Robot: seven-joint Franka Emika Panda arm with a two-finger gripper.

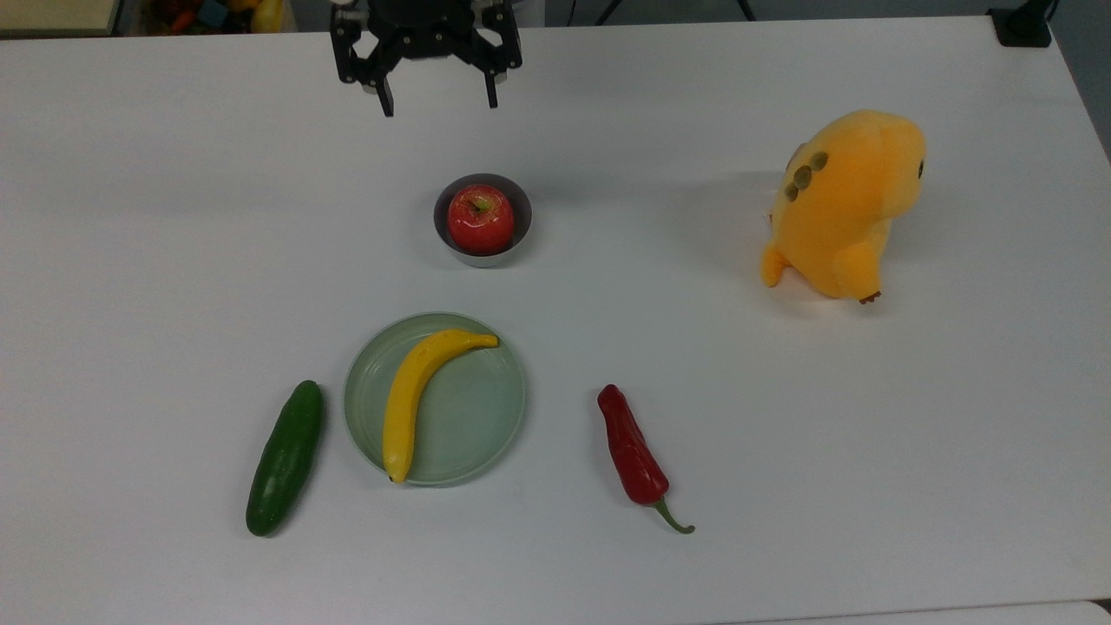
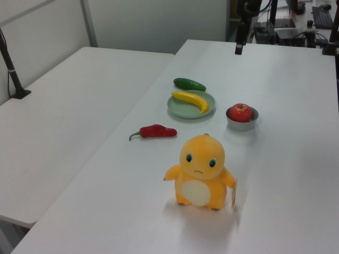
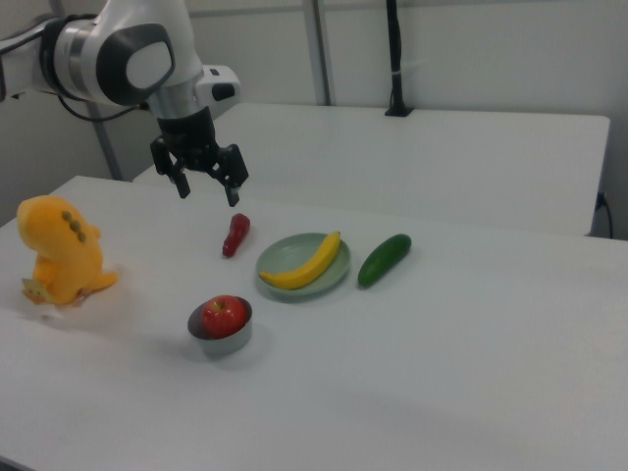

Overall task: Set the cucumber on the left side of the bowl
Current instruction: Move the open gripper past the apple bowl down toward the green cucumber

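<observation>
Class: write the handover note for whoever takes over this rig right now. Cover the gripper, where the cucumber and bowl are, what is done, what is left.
Gripper: open, empty, in the air above the table, beyond the bowl.
Cucumber: lying on the table, just off the green plate on the top view's left.
Bowl: holds a red apple.
Done: nothing moved.
Left: grasp the cucumber, set it beside the bowl.

I count: 1 cucumber [image 1: 285, 458] | 1 bowl [image 1: 521, 233] | 1 apple [image 1: 480, 219] | 1 banana [image 1: 418, 395] | 1 plate [image 1: 473, 425] | 1 chili pepper [image 1: 634, 453] | 1 plush toy [image 1: 844, 204]
</observation>
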